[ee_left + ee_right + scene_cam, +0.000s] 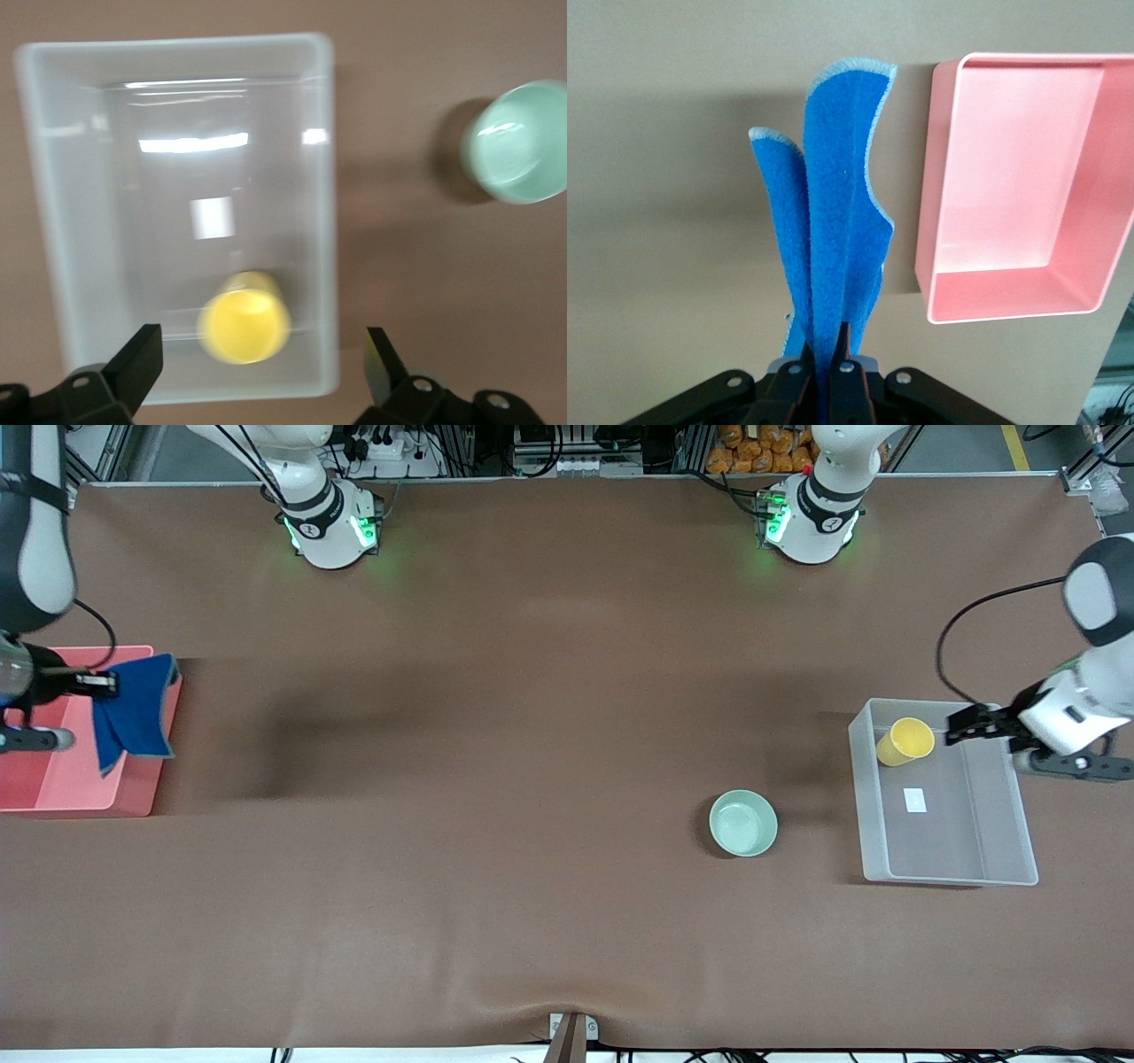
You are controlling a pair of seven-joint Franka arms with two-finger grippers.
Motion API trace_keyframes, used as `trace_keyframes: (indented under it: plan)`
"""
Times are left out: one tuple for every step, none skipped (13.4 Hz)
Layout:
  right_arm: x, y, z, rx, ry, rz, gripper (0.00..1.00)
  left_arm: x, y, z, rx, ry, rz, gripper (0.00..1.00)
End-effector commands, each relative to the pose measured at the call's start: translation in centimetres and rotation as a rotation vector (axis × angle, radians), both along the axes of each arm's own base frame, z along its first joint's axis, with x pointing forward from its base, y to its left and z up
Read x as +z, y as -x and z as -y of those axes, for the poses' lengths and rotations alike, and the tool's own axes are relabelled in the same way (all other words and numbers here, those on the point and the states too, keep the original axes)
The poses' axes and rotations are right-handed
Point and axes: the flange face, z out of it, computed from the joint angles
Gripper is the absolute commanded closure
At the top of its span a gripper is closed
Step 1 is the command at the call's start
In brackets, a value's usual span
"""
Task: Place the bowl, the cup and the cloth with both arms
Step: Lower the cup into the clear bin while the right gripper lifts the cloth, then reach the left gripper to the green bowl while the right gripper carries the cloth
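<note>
Beside the pink bin (133, 797), right gripper (104, 684) clamping cloth (133, 713): centre before release. Left gripper (961, 724) wide over clear bin (943, 872), cup (905, 741) inside.

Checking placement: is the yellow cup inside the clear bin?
Inside. The yellow cup stands upright in the clear bin, released; the left tool is open above it.

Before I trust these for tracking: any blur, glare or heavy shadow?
Left wrist view: cup and bowl are motion-smeared, with white glare streaks on the clear bin. Right wrist view: sharp, cloth crisp. Front view: evenly lit, with soft arm shadows on the table.
</note>
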Motion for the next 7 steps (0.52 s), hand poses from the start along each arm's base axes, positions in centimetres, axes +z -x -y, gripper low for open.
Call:
trace_keyframes:
  plan:
    - [3.8,1.7,3.0,0.081,0.03,0.034,1.0,-1.4,-1.0,7.9,0.091,0.062,-0.039,0.0]
    - [4.4,1.8,4.4,0.105,0.04,0.034,1.0,-3.2,-1.2,10.2,0.106,0.079,-0.072,0.0]
    - [5.0,2.1,6.2,0.117,0.047,0.034,1.0,-4.5,-1.3,12.1,0.129,0.089,-0.078,0.0]
    - [5.4,2.5,8.0,0.12,0.055,0.034,1.0,-6.3,-1.3,13.3,0.16,0.103,-0.096,0.0]
    - [5.3,3.1,9.9,0.112,0.056,0.031,1.0,-7.9,-1.4,14.5,0.197,0.115,-0.108,0.0]
    - [4.7,3.6,12.1,0.106,0.053,0.022,1.0,-9.2,-1.5,15.5,0.228,0.116,-0.12,0.0]
    - [4.0,3.5,14.0,0.11,0.066,0.021,1.0,-10.6,-1.6,16.5,0.241,0.092,-0.111,0.04]
